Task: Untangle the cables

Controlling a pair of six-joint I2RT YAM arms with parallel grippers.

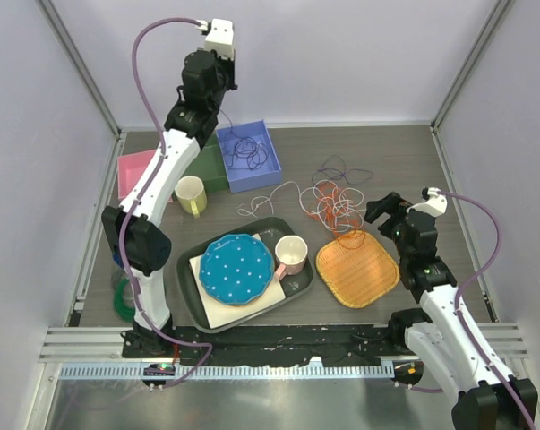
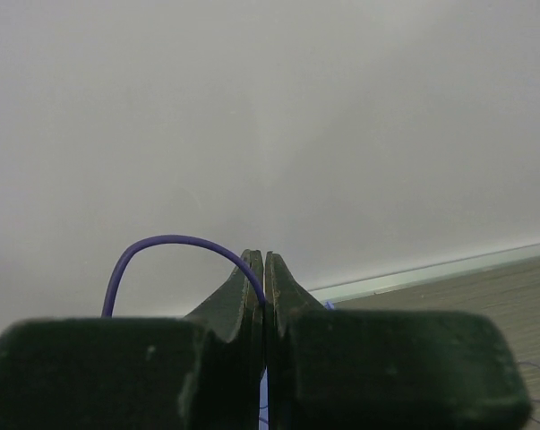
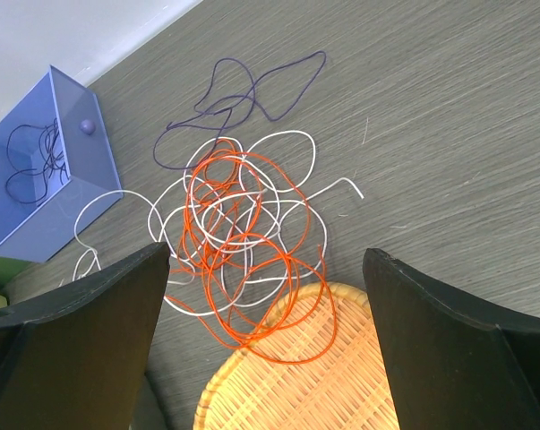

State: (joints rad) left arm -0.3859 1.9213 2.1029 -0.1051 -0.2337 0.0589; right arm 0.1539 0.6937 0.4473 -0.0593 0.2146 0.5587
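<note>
The left gripper [image 2: 264,262] is pinched tight. Its two dark, matte fingers press flat together with only a hairline seam between them, and a purple strand [image 2: 162,240] is caught in that seam. The strand is smooth and round, far thinner than the fingers. It leaves the tips and bends in a clean arch to the gripper's left before dropping behind the finger block. Ahead of the gripper is a plain pale wall and, low to its right, the edge of the grey wood-grain table [image 2: 511,296]. In the top view this arm stands high, with the blue box [image 1: 252,184] below the gripper. Dark purple loops [image 1: 244,152] lie curled inside the box's open, square-walled shape.

The right gripper [image 3: 268,253] is spread wide, its broad black fingers far apart and gripping nothing. Between and just beyond its fingertips the tangle [image 3: 238,219] lies on the table. An orange cable [image 3: 198,202] forms many overlapping glossy rings. A white cable [image 3: 292,133] runs through them in looser curls, with one white end trailing to the gripper's left. A dark purple cable [image 3: 223,109] lies in thin angular loops at the far side, beyond the orange. The nearest orange loop lies over the rim of a woven tray [image 3: 341,394], a rounded-square piece of amber basketwork right under the gripper. The blue box sits far to this gripper's left.
</note>
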